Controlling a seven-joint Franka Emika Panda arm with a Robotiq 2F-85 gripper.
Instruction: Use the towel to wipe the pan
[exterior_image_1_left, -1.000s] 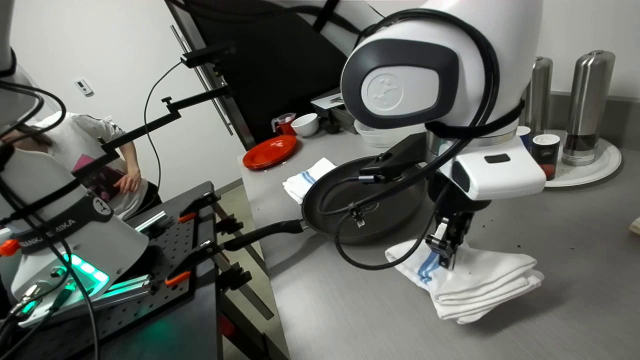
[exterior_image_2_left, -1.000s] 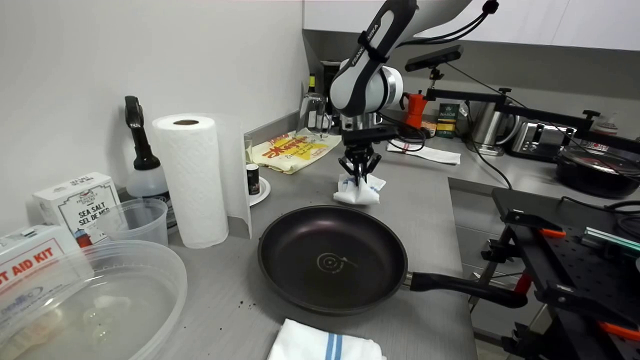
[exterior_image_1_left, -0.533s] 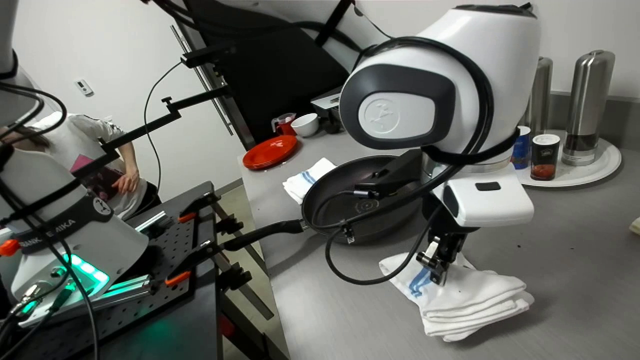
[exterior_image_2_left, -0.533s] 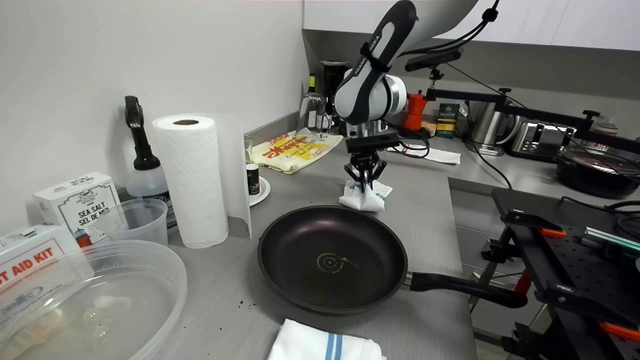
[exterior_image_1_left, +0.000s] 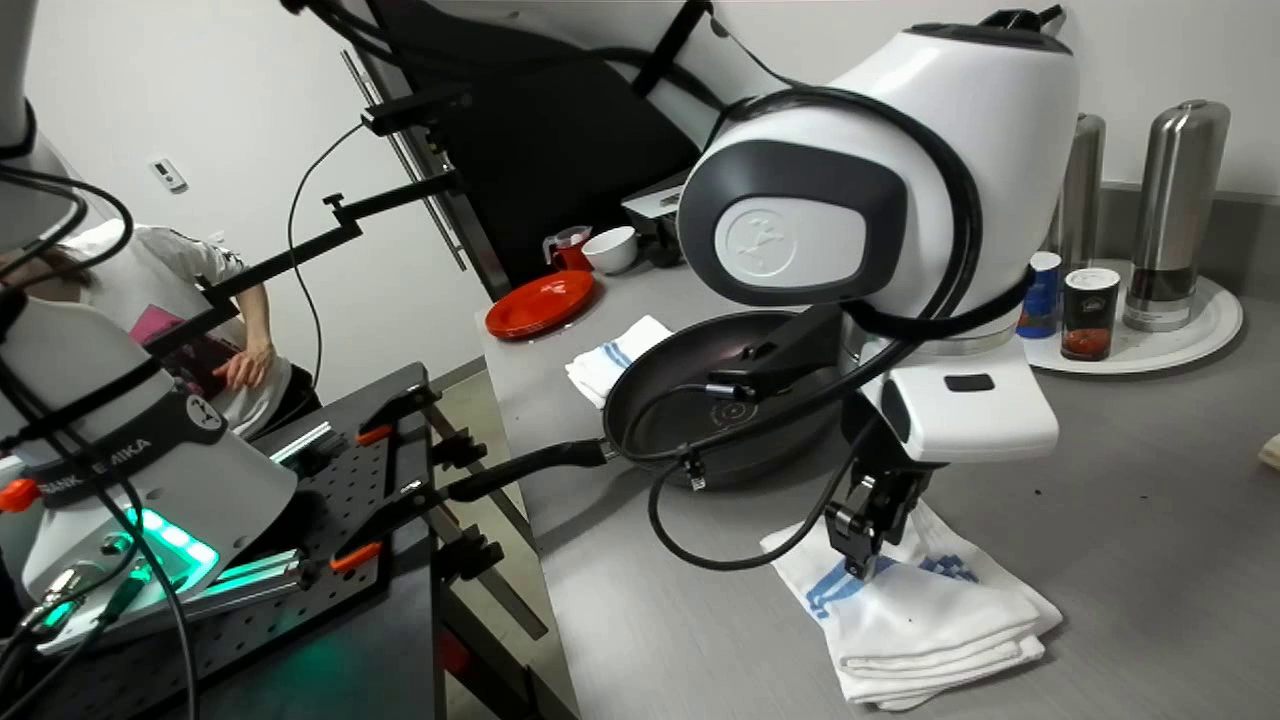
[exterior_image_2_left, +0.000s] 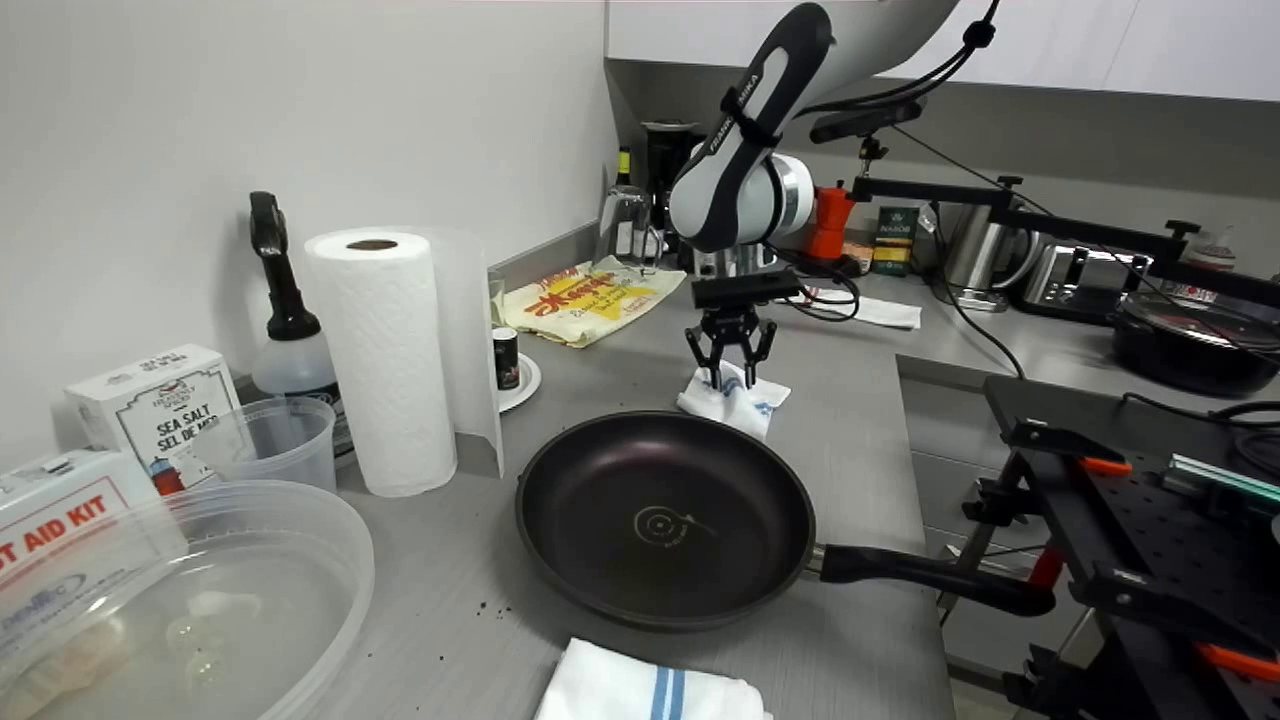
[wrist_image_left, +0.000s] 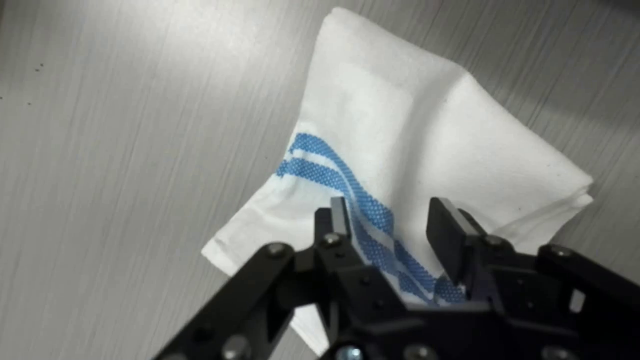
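Observation:
The folded white towel with blue stripes lies on the grey counter, in both exterior views (exterior_image_1_left: 940, 620) (exterior_image_2_left: 738, 408) and across the wrist view (wrist_image_left: 370, 95). My gripper (wrist_image_left: 388, 202) is open over the towel's striped part, with the fingers apart and the cloth below them. It also shows in both exterior views (exterior_image_1_left: 858, 570) (exterior_image_2_left: 733, 383), pointing down at the towel; whether the tips touch the cloth is hard to tell. The black pan (exterior_image_1_left: 740, 450) (exterior_image_2_left: 665, 540) stands flat beside the towel, its interior bare and its handle over the counter edge.
A second striped white towel (exterior_image_1_left: 606, 362) (exterior_image_2_left: 640, 690) lies on the pan's far side from the gripper. A paper towel roll (exterior_image_2_left: 380, 370), a clear plastic bowl (exterior_image_2_left: 340, 600) and a white plate with shakers (exterior_image_1_left: 1200, 350) stand along the wall. Dark crumbs (exterior_image_2_left: 490, 607) lie near the pan.
The gripper held the bunched towel and moved it down towards the counter and a little towards the pan. Now the fingers have opened and the towel lies folded on the counter.

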